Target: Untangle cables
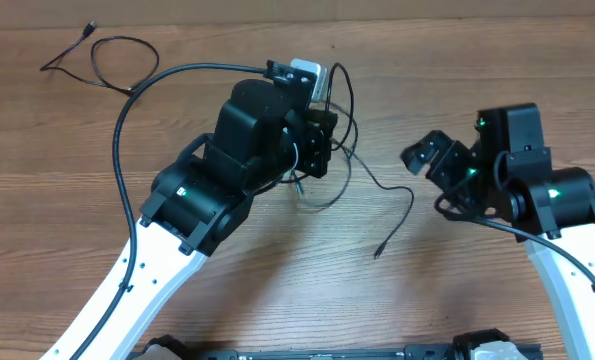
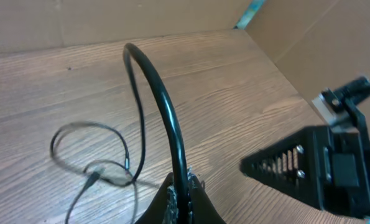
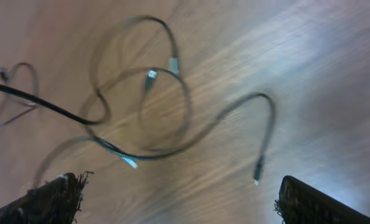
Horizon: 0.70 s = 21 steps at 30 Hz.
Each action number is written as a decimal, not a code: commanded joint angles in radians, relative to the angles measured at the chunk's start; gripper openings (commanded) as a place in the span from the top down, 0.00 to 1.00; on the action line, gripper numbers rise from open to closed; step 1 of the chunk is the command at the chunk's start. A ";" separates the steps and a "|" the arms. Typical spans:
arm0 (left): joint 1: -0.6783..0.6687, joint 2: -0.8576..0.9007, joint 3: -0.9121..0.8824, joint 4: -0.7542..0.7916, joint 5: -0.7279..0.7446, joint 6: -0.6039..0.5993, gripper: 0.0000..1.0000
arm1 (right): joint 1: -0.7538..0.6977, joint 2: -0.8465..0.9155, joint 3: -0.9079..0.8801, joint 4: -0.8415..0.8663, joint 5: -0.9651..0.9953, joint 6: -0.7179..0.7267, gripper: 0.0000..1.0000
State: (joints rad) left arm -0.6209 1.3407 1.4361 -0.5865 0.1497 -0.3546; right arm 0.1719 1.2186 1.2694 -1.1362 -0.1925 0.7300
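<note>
Pinches one strand of the cables in the left gripper, jaws closed tight on it, strand arching up and over from the fingertips; sits over the tangle near the middle of the table; holds nothing in the right gripper, jaws spread wide, just right of the tangle, above the wood; shows loose loops on the wood plus a tail ending in a plug toward the right arm; shows a separate cable at the far left corner, well apart from the tangle; blurs in right wrist view, so cannot tell which strand crosses which.
</note>
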 commanded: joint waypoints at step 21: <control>0.241 -0.220 0.008 0.098 0.005 0.119 0.96 | 0.228 0.487 0.000 0.279 0.070 0.138 0.00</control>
State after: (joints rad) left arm -0.4194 1.1847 1.4357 -0.5003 0.1558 -0.2588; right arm 0.4007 1.6718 1.2694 -0.8806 -0.1856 0.8410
